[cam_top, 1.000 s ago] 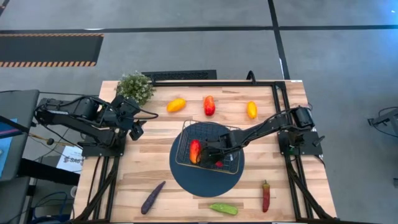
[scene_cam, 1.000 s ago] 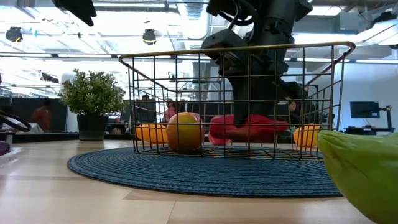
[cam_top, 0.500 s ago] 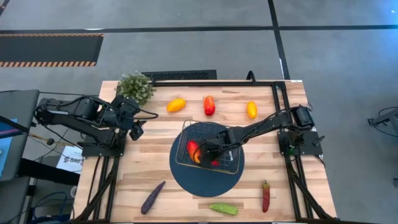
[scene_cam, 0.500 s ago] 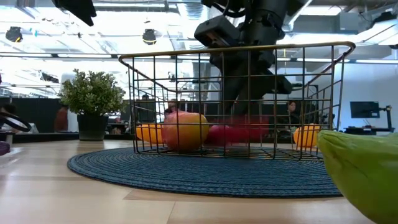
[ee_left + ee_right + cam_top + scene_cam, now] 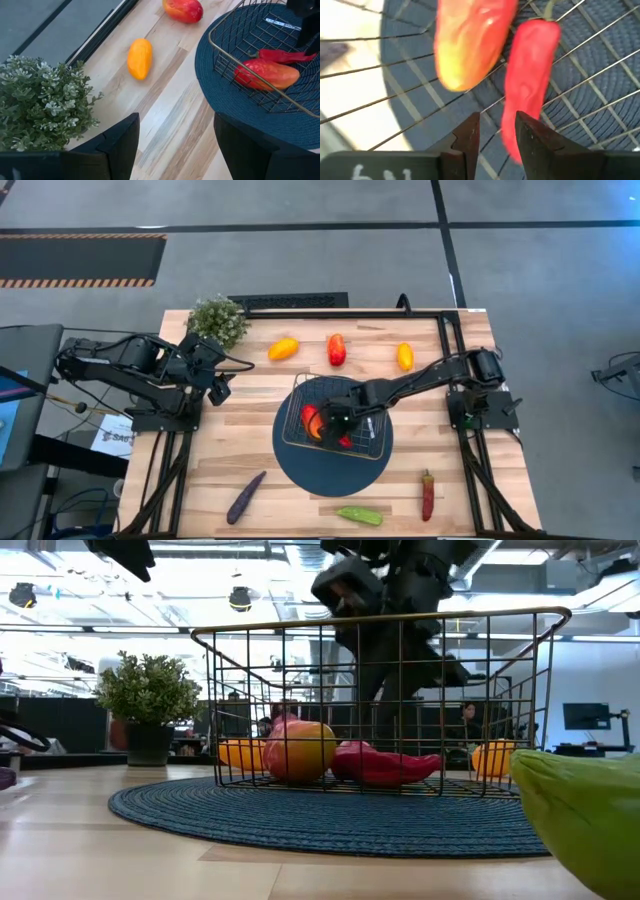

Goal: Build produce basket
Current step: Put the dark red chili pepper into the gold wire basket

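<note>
We're in a big open lab or industrial workspace: a butcher-block table [image 5: 260, 450] on a black metal frame [image 5: 455, 360] stands on a grey concrete floor [image 5: 300, 205] marked with dark lines and a hazard-striped mat [image 5: 80, 258]. Looking level across the table, there are exposed ceiling ducts [image 5: 200, 552], hanging lights [image 5: 240, 598], a monitor [image 5: 585, 717] and people [image 5: 468, 720] at distant desks.

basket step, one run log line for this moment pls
right gripper: open above red pepper | basket: red pepper, red-orange pepper | left gripper: open, beside plant
</note>
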Robot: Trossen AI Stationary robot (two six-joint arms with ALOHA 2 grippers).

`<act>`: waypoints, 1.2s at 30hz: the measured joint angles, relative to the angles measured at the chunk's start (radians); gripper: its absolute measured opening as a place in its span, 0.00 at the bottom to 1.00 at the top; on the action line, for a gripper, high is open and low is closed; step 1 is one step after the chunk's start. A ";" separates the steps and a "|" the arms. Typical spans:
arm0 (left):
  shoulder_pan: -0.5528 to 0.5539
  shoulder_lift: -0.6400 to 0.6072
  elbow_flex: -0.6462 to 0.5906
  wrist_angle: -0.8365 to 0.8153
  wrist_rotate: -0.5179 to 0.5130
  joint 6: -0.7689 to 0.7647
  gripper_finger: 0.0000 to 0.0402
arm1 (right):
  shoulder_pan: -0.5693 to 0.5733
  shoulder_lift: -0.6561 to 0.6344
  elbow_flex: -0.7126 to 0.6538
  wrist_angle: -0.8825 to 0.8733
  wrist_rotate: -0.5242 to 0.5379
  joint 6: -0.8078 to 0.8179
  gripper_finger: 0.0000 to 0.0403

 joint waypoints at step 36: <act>0.000 0.000 0.000 0.009 0.006 0.122 0.60 | 0.678 -0.036 0.477 -0.925 0.072 1.327 0.39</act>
